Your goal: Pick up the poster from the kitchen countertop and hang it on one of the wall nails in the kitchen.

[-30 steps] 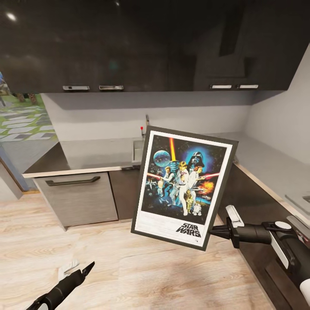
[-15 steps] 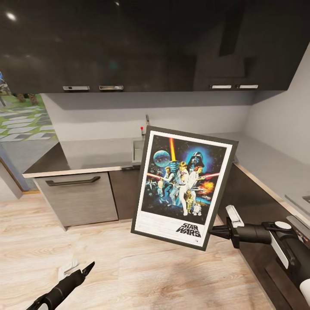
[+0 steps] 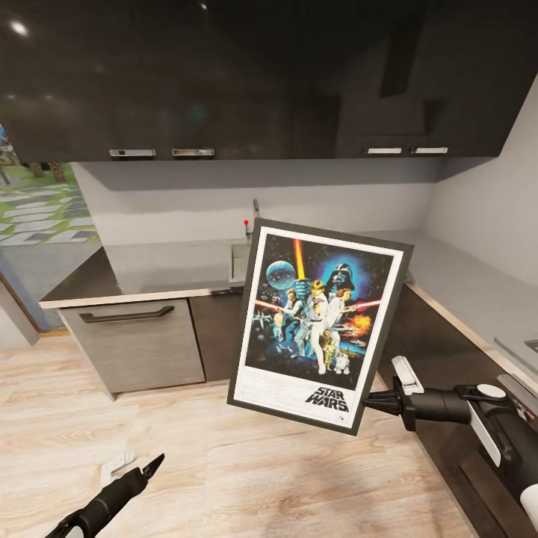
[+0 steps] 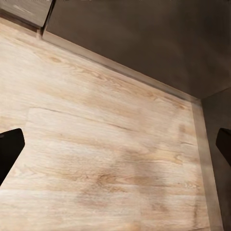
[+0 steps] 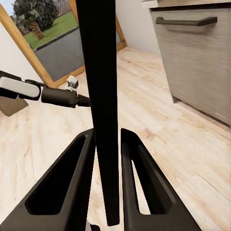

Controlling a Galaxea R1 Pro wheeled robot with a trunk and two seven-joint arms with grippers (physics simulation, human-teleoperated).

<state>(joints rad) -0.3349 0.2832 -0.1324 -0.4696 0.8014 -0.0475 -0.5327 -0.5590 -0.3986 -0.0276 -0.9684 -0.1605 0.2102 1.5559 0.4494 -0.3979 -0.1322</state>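
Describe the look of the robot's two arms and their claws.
Both arms are mostly black with white panels. The right claw has black fingers on a slim black wrist, a white clip-like block and a round white cap. The left claw tapers to dark pointed fingers. No loose cables visible.

The right arm reaches in from the right with its end effector (image 3: 371,404) clamped on the lower right edge of the poster (image 3: 317,321), while the left end effector (image 3: 146,471) hangs low, fingers spread apart.

no visible change, poster (image 3: 320,326) unmoved in right tool (image 3: 371,404), camera steady
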